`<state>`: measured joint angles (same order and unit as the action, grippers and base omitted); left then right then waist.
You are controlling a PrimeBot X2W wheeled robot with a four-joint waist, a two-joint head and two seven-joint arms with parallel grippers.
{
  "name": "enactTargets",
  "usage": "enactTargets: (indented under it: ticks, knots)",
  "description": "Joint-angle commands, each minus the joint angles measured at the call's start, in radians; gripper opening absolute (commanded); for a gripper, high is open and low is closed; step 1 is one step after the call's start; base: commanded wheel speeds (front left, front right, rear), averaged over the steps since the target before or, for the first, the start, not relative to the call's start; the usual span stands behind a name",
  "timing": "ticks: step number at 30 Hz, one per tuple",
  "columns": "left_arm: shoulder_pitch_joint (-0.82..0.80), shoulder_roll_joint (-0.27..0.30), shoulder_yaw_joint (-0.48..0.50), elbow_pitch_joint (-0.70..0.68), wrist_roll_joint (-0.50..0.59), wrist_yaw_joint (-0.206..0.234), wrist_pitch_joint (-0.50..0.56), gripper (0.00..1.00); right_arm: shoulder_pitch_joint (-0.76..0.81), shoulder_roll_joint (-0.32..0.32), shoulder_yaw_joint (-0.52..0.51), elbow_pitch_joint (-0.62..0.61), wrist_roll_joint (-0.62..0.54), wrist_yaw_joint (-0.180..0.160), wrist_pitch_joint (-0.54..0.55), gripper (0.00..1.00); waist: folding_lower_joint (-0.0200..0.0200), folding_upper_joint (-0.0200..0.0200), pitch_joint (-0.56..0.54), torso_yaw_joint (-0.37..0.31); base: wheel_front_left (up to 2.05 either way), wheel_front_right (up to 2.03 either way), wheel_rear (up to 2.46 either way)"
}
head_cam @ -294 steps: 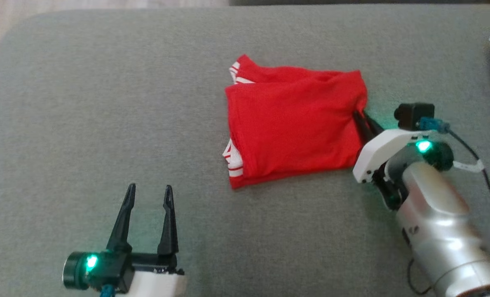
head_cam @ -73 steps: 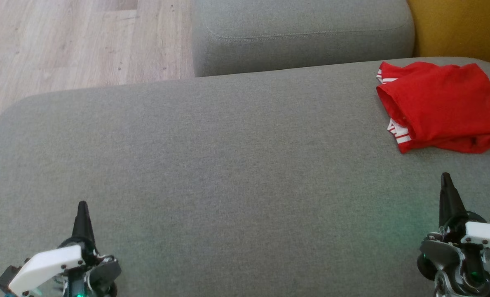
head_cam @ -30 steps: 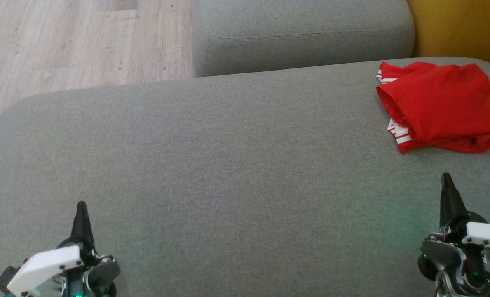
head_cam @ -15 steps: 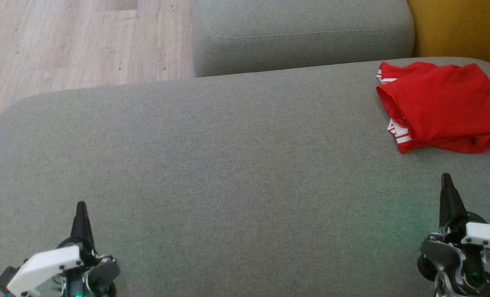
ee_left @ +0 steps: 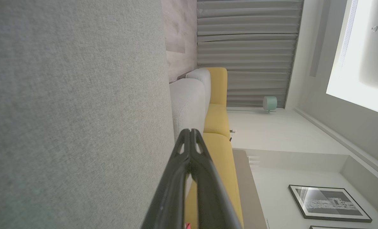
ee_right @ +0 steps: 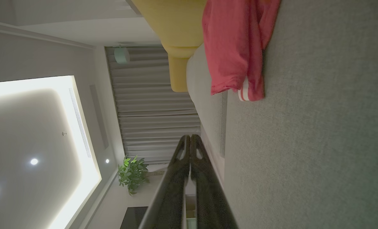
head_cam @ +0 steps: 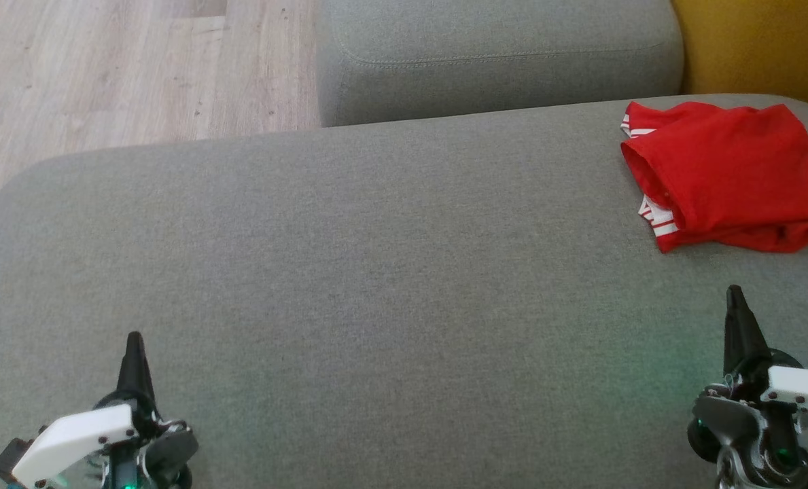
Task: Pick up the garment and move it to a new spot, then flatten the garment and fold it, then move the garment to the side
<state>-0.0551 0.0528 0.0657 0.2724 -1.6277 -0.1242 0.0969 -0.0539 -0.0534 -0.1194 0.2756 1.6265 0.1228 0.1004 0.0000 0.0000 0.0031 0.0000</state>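
The folded red garment (head_cam: 730,176) with white-striped cuffs lies at the far right of the grey sofa seat (head_cam: 376,272); it also shows in the right wrist view (ee_right: 236,47). My left gripper (head_cam: 134,339) rests at the lower left, shut and empty, its fingers (ee_left: 190,140) pressed together. At the lower right my right gripper (head_cam: 735,293) is shut and empty too, fingers (ee_right: 190,143) touching, well short of the garment.
A grey cushion block (head_cam: 499,58) stands behind the seat. Yellow upholstery (head_cam: 757,44) sits at the back right. Wooden floor (head_cam: 104,68) lies beyond the seat's far left edge.
Since 9.8 s ago the right gripper has let go of the garment, both arms have drawn back, and the camera has shifted. Over the last second nothing has moved.
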Motion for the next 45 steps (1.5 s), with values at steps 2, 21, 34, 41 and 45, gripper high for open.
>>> enactTargets:
  ticks: [2,21,34,41,45]
  knots:
    - [-0.052,0.006,0.036,-0.028,0.009,-0.007,0.007,0.0,-0.053,-0.005,0.017,-0.031,-0.009,0.008,0.004,0.0,0.0,0.0,0.0,0.0,0.0,0.0,0.0]
    - [-0.052,0.004,0.039,-0.028,0.012,-0.007,0.009,0.0,-0.053,-0.003,0.014,-0.031,-0.011,0.008,0.006,0.0,0.0,0.0,0.0,0.0,0.0,0.0,0.0]
    - [-0.052,0.003,0.041,-0.028,0.013,-0.007,0.011,0.0,-0.053,-0.002,0.012,-0.031,-0.013,0.008,0.008,0.0,0.0,0.0,0.0,0.0,0.0,0.0,0.0]
    - [-0.052,0.002,0.042,-0.028,0.014,-0.007,0.011,0.0,-0.053,-0.001,0.011,-0.031,-0.013,0.008,0.008,0.0,0.0,0.0,0.0,0.0,0.0,0.0,0.0]
    - [-0.052,0.002,0.042,-0.028,0.014,-0.007,0.012,0.0,-0.053,-0.001,0.011,-0.031,-0.014,0.008,0.009,0.0,0.0,0.0,0.0,0.0,0.0,0.0,0.0]
